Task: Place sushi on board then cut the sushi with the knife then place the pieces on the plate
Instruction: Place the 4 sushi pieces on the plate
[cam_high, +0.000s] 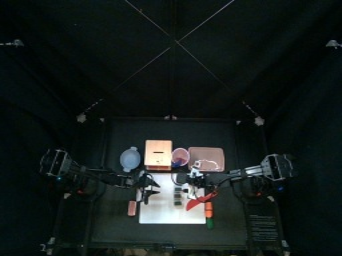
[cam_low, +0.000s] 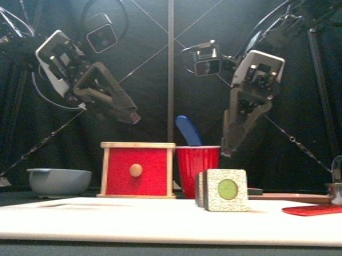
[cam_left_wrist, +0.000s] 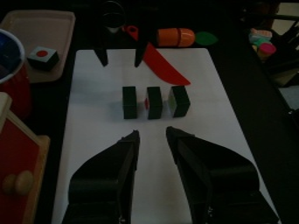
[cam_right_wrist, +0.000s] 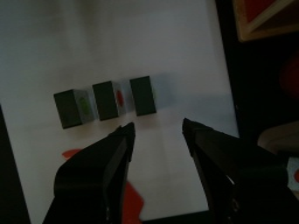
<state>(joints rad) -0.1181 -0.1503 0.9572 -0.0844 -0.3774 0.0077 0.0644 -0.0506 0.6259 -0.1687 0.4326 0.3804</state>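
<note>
- Black curtains ring the small table; a white cutting board (cam_high: 171, 218) lies at lower centre of the top view.
- Sushi roll (cam_low: 225, 190) — three dark green pieces in a row — stands on it, lower centre-right of the front view.
- Red knife (cam_low: 314, 210) lies lower right.
- Left gripper (cam_left_wrist: 152, 138) and right gripper (cam_right_wrist: 158, 129): jaws apart, empty.

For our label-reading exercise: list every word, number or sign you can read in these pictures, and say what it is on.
None: no readable text on the white cutting board, the sushi pieces, the wooden box or the red cup.
</note>
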